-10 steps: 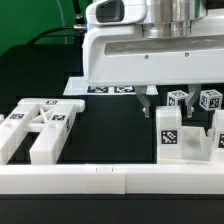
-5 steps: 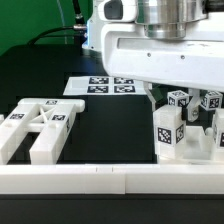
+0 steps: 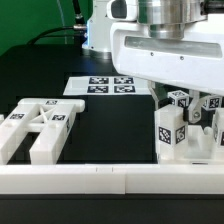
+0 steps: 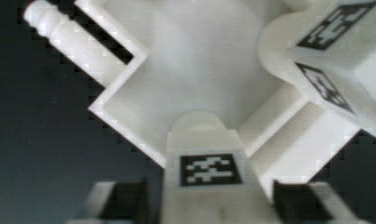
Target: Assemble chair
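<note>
Black table [image 3: 110, 128], green backdrop [image 3: 22, 18], white chair parts [image 3: 40, 125]

Bright, flat light, washed-out whites, and a soft wrist picture.
In your exterior view the arm housing [image 3: 170, 50] glared almost to plain white and lost detail at its edges. Beneath the housing, the table [image 3: 110, 130] stayed near black. Your wrist view was blurred throughout: the chair parts [image 4: 185, 90] close to the lens were out of focus, and the tag [image 4: 206, 168] had smeared edges.
</note>
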`<act>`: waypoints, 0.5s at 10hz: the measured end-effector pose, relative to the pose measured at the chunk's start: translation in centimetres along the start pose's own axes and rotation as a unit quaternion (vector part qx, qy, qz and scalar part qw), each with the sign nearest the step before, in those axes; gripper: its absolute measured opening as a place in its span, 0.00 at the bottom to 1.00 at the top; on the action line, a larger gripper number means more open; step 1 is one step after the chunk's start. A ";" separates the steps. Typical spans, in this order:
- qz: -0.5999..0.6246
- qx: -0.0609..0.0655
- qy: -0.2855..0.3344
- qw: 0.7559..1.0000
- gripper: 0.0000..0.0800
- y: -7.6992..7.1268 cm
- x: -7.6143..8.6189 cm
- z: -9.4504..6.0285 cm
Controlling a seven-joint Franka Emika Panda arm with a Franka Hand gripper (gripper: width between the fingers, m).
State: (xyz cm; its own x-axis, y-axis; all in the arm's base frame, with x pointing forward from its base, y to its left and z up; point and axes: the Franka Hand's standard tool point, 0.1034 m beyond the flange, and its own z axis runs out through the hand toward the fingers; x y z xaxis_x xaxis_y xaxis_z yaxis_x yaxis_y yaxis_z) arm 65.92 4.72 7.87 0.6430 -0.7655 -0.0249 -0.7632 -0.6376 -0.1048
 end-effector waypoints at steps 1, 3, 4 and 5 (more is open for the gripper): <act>-0.038 -0.001 0.001 0.999 0.67 0.0 0.1 0.0; -0.133 -0.001 0.001 0.991 0.77 0.1 0.1 0.0; -0.193 -0.001 0.001 0.981 0.80 0.1 0.1 0.0; -0.237 -0.001 0.001 0.971 0.81 0.1 0.1 0.0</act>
State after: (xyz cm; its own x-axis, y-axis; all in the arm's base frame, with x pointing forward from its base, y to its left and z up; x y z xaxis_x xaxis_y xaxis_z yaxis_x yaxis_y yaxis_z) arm 65.91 4.56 7.84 0.9225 -0.3850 0.0268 -0.3807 -0.9191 -0.1017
